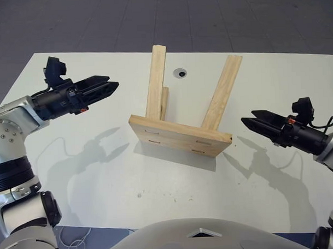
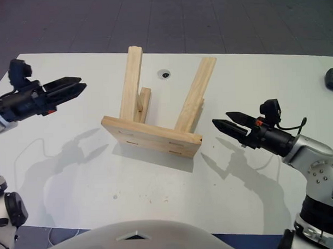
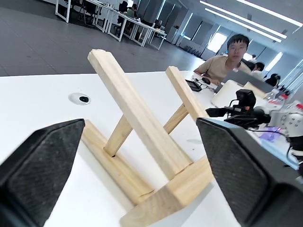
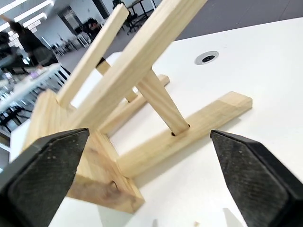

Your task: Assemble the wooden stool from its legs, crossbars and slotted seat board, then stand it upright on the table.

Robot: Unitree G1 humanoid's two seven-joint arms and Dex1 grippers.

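Near the middle of the bench (image 1: 75,182) the stool (image 1: 180,136) lies sideways; left tool (image 1: 111,84) and right tool (image 1: 248,118), both spread apart, should grip opposite ends of the seat board evenly.

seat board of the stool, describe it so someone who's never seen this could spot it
On the white table, the wooden stool lies tipped on its side. The seat board is the wide flat slab standing on edge nearest the robot; unlike the long thin legs pointing away, its face shows small rectangular slots.
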